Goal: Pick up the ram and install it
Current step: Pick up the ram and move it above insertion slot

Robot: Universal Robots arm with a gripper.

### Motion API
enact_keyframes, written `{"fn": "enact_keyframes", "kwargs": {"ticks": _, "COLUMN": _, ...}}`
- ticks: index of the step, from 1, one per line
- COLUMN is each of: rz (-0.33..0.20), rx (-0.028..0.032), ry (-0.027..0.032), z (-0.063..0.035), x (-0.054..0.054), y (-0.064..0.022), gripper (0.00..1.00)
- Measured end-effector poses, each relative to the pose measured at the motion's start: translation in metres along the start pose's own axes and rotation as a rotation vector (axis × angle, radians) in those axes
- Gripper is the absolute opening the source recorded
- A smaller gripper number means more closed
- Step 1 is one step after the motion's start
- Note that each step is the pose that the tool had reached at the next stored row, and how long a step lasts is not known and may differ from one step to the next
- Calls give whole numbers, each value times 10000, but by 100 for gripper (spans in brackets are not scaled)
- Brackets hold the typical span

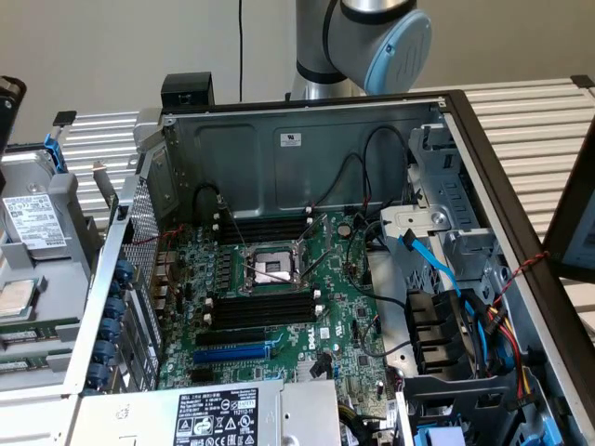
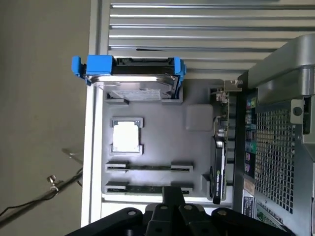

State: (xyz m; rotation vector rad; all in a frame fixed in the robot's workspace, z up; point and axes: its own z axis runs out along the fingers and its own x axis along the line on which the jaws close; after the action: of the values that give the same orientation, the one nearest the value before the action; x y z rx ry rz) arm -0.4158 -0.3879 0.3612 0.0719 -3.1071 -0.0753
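Two sticks on gray tray (image 2: pixel 162 142); ram (image 2: pixel 145 188) nearest gripper (image 2: pixel 173 194) likely light, stiff, fragile: pinch long edges mid-length. Gripper opening unclear.

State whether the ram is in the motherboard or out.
Out: the ram lies in a holder on the gray tray, outside the computer case.

Plain beige wall (image 1: pixel 112 42) behind, thin black cable (image 1: pixel 240 37) hanging down it. Pale ribbed metal surface (image 1: pixel 535 121) under everything. Dull grey-brown floor (image 2: pixel 39 98) beside surface edge. Soft, even light.
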Motion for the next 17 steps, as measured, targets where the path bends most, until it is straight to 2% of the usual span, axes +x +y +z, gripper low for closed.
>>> {"fn": "enact_keyframes", "kwargs": {"ticks": 8, "rz": -1463, "rx": 44, "ry": 70, "z": 45, "x": -2, "y": -2, "gripper": 11}}
{"fn": "enact_keyframes", "kwargs": {"ticks": 10, "rz": -2012, "rx": 58, "ry": 98, "z": 61, "x": -2, "y": -3, "gripper": 12}}
{"fn": "enact_keyframes", "kwargs": {"ticks": 11, "rz": -2181, "rx": 63, "ry": 106, "z": 66, "x": -2, "y": -3, "gripper": 19}}
{"fn": "enact_keyframes", "kwargs": {"ticks": 17, "rz": -3280, "rx": 95, "ry": 159, "z": 99, "x": -3, "y": -5, "gripper": 19}}
